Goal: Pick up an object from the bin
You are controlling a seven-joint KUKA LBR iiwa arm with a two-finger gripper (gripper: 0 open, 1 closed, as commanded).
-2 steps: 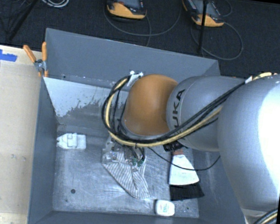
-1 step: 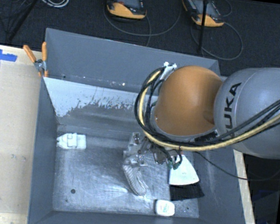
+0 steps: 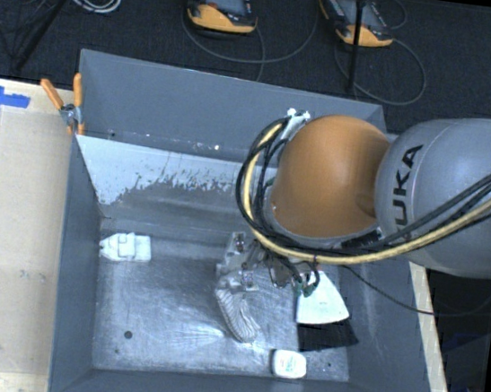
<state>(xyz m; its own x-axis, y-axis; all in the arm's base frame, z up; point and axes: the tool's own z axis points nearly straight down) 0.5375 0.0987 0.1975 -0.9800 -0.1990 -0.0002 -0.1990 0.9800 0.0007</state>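
Well, from above, the hand hangs low over the middle of the grey metal bin, just beneath the arm's orange cover. I cannot tell whether it is released or clenched. Right under it lies a grey ribbed oblong thing, touching it or very nearly so, and that looks to me like the thing to be picked. To do this well, I would say the hand should straddle the oblong across its narrow width and close squarely before lifting. Also in the bin are a small white blocky piece well apart on the left, a small white rounded cap near the front wall, and a white fan-shaped piece with a black brush edge just beside the hand.
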